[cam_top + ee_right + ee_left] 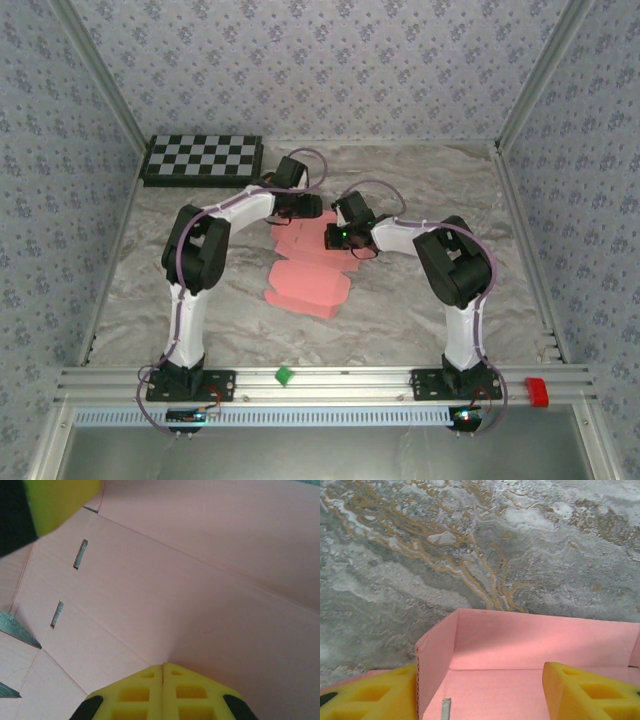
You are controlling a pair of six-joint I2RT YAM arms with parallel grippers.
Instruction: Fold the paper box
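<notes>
**Folding the paper box: left arm has the wall**

One pink paper box point(310, 285), centre of the top view, long axis roughly top to bottom. Both arms work its upper end. Left gripper point(305, 207) released, fingers straddling one raised side wall point(436, 660), so I judge it nearer. Right gripper point(163, 672) clenched on the paper, tips at the flat panel. One green block point(283, 376), one checkerboard point(203, 158).

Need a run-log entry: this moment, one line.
paper box: partly folded, wall raised | left gripper: open, straddling wall | right gripper: shut, tips on box
</notes>
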